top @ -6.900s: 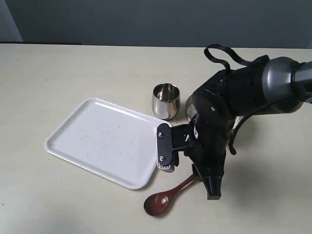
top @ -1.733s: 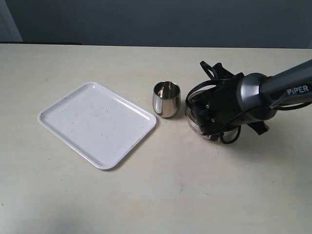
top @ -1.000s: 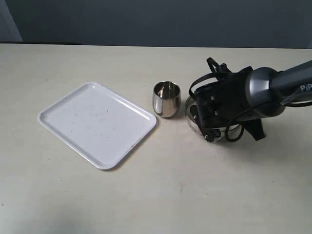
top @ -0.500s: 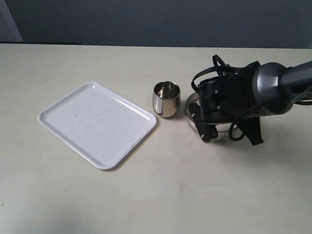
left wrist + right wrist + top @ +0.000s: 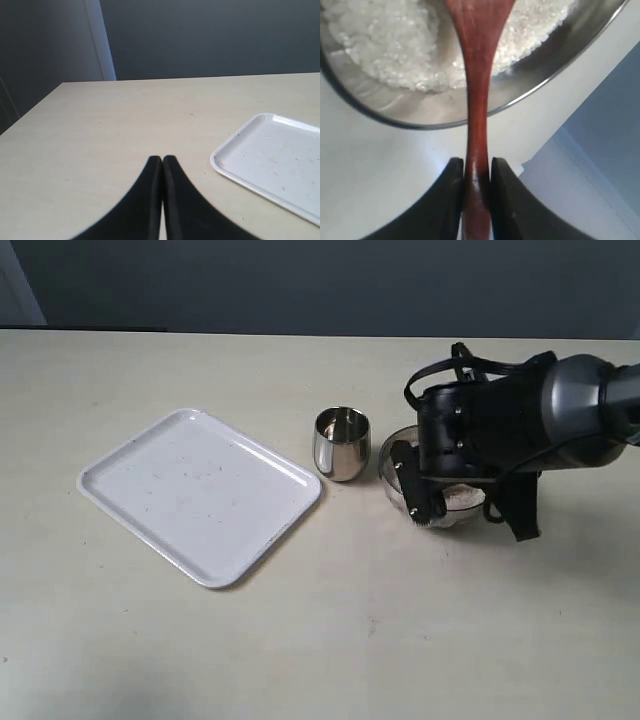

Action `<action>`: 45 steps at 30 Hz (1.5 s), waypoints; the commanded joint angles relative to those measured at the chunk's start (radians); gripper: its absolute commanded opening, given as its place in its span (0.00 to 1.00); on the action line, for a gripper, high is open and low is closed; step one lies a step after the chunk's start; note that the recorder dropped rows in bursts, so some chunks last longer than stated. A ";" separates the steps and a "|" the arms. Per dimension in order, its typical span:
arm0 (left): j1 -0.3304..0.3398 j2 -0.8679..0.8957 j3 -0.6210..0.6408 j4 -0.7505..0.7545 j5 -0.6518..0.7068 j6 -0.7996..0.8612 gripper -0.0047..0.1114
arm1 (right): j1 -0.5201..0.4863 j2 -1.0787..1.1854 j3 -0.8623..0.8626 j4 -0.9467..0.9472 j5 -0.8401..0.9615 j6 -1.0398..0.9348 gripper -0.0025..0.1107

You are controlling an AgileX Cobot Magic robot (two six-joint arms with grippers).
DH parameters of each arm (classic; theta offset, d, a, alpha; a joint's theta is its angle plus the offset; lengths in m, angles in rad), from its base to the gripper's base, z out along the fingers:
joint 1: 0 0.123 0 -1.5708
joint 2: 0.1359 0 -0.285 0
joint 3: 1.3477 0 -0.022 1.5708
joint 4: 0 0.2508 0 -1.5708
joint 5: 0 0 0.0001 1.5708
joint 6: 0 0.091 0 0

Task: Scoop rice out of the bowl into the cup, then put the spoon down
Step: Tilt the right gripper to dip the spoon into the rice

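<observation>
Matte tabletop (image 5: 350, 640); right tool (image 5: 476, 165) pinches wooden spoon (image 5: 477, 75).

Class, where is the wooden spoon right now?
In the right wrist view the spoon, held by the right gripper, reaches over the rice in the bowl, right of the cup.

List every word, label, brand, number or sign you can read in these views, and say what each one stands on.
None: no text, number or sign can be read in any view.
The right arm shows no lettering on its dark and grey casing.
The tray, cup, bowl and spoon are plain on the sides in view.
</observation>
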 commanded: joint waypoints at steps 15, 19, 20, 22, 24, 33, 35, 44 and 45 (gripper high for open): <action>-0.007 -0.004 -0.002 0.003 -0.015 -0.004 0.04 | -0.062 -0.060 -0.002 0.167 -0.035 -0.040 0.02; -0.010 -0.004 -0.002 0.003 -0.015 -0.004 0.04 | -0.062 -0.060 -0.002 0.183 -0.025 -0.040 0.02; -0.013 -0.004 -0.002 0.003 -0.015 -0.004 0.04 | -0.062 -0.060 -0.002 0.190 -0.020 -0.040 0.02; -0.017 -0.004 -0.002 0.003 -0.015 -0.004 0.04 | -0.062 -0.060 -0.002 0.211 -0.018 -0.038 0.02; -0.018 -0.004 -0.002 0.003 -0.015 -0.004 0.04 | -0.062 -0.060 -0.002 0.242 -0.018 -0.038 0.02; -0.043 -0.004 -0.002 0.003 -0.015 -0.004 0.04 | -0.062 -0.060 -0.002 0.261 0.000 -0.029 0.02; -0.048 -0.004 -0.002 0.003 -0.015 -0.004 0.04 | -0.062 -0.060 -0.002 0.261 0.007 -0.027 0.02; -0.048 -0.004 -0.002 0.003 -0.015 -0.004 0.04 | -0.062 -0.060 -0.002 0.268 0.017 0.052 0.02; -0.048 -0.004 -0.002 0.003 -0.015 -0.004 0.04 | -0.062 -0.060 -0.002 0.270 0.017 0.057 0.02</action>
